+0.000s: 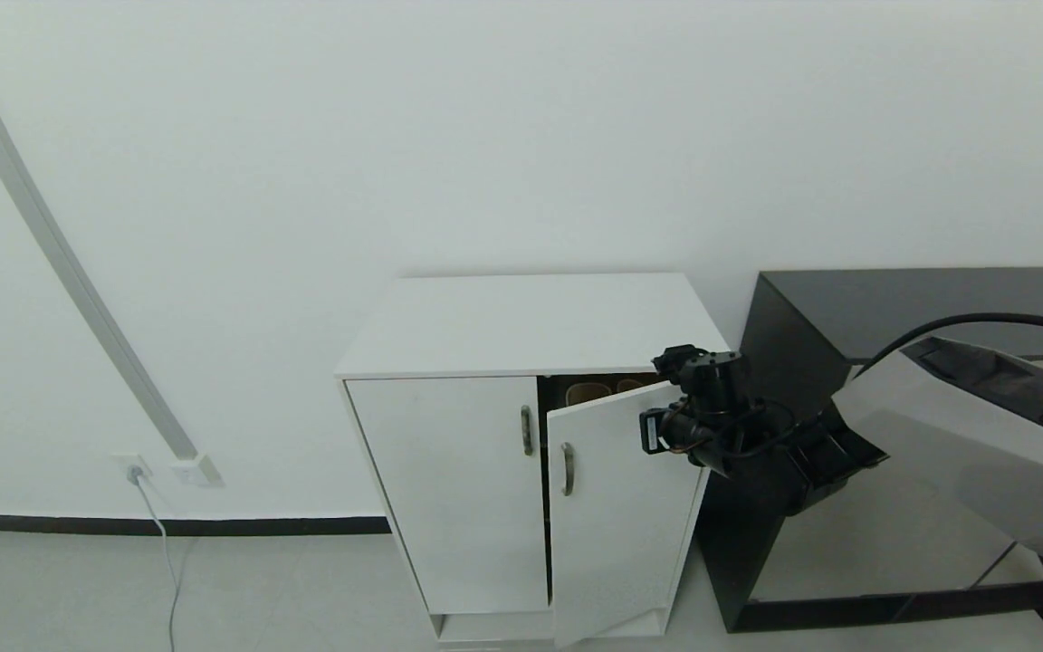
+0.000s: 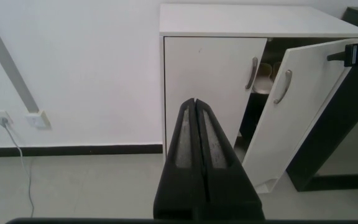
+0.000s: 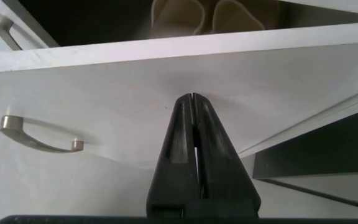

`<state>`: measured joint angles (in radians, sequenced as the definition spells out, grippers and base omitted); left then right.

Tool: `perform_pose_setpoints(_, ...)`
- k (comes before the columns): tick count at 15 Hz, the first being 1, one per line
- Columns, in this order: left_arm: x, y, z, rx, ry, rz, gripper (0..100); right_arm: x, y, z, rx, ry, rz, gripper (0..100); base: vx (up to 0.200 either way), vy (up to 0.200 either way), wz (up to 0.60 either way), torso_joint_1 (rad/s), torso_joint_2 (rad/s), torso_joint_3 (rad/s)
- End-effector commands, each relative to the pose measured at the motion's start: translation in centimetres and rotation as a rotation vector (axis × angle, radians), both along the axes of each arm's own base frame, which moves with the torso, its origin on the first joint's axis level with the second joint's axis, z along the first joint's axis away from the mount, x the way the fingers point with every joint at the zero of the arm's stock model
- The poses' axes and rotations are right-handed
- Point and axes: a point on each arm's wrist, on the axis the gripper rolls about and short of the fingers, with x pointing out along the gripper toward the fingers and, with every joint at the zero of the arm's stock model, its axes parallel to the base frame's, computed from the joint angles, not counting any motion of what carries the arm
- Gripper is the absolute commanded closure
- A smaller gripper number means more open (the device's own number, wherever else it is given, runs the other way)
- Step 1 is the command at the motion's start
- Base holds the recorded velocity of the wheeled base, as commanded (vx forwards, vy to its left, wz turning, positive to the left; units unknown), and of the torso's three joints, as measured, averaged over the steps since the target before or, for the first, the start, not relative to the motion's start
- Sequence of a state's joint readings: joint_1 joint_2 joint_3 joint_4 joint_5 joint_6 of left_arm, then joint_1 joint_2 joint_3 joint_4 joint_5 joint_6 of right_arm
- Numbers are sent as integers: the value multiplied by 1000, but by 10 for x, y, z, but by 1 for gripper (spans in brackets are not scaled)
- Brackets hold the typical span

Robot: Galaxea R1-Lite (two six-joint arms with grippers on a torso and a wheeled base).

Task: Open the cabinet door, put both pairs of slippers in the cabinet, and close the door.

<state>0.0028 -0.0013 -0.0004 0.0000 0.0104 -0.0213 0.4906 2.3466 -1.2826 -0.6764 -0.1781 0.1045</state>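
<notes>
Since beige slippers [image 3: 176,15] sit on the upper shelf inside the cabinet [image 1: 521,326], you look to be on the closing step. Right door [image 1: 617,507] hangs partly ajar, left door [image 1: 449,489] is shut. Right gripper [image 3: 193,98] has fingers pressed together, tips against the right door's outer face. Left gripper [image 2: 195,102] is pinched closed too, holding nothing, well back from the cabinet. Next you likely push the door in until it meets the frame. Can't tell if both pairs are inside.
</notes>
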Motion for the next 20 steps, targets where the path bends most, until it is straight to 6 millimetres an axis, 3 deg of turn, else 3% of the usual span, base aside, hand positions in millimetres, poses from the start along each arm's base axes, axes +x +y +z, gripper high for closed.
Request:
perform_pose_setpoints(1, 0, 0, 0, 0, 0, 1, 100, 5, -1, -1, 3, -5, -6, 100, 0, 0, 0, 0, 0, 0)
perform_pose_setpoints(20, 0, 0, 0, 0, 3, 1, 100, 32, 5, 7, -1, -13, -22, 100, 0, 0, 0, 0, 0, 0)
